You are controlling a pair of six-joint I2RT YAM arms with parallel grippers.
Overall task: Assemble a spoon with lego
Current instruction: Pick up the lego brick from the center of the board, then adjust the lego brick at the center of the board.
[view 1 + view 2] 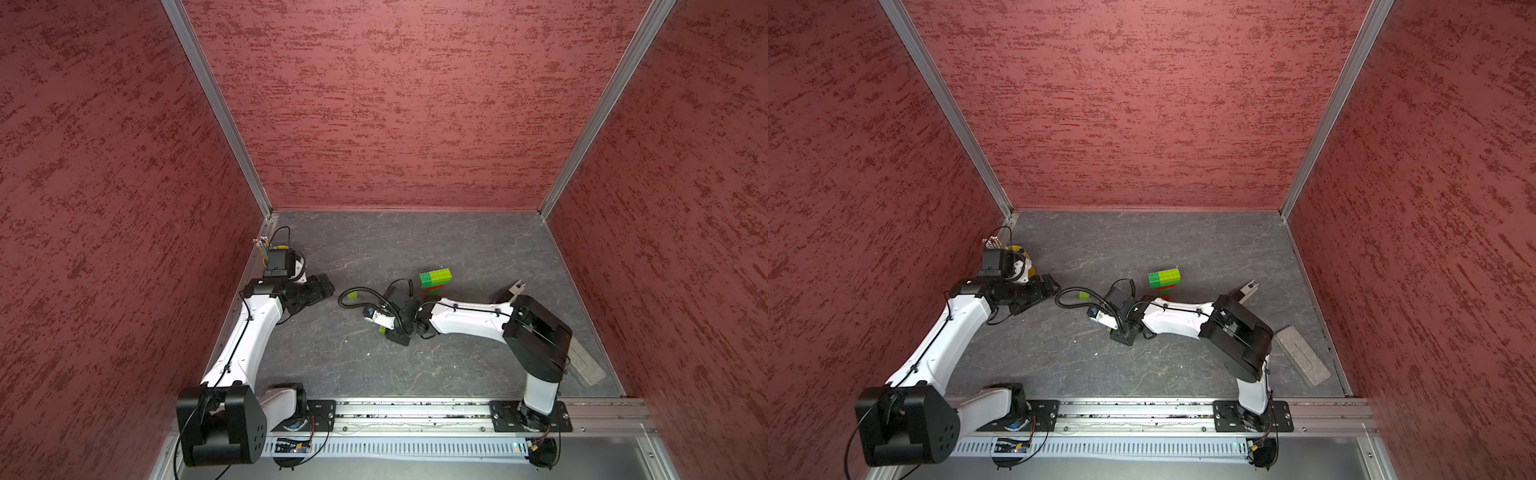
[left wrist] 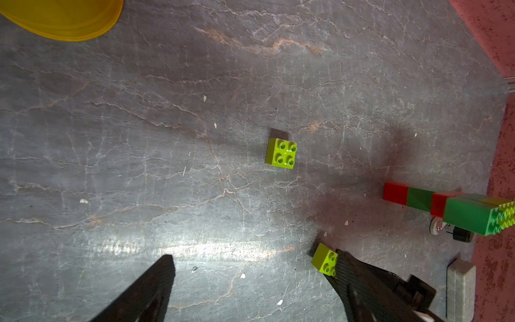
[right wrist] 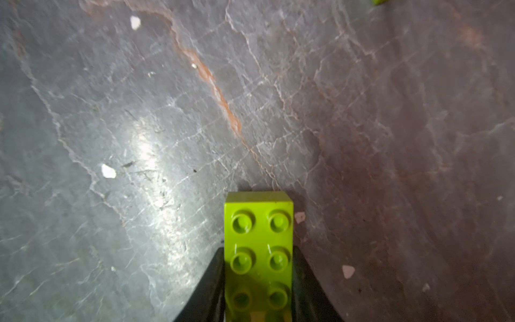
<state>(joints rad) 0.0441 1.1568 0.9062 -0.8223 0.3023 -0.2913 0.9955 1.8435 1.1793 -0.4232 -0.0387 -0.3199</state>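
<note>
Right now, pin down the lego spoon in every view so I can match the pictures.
In a top view: the spoon mid-table, wide head toward the back wall.
In a top view: the spoon, same spot.
Left wrist: the spoon at the right edge, head cut off.
Right wrist: not in it; only the gripped oblong lime brick.
Landmark: the loose square lime brick off the stem end, clear in all but the right wrist.

Robot lab enclosure: red panel walls (image 1: 395, 104), aluminium frame (image 1: 217, 104), mounting rail (image 1: 415, 411).
</note>
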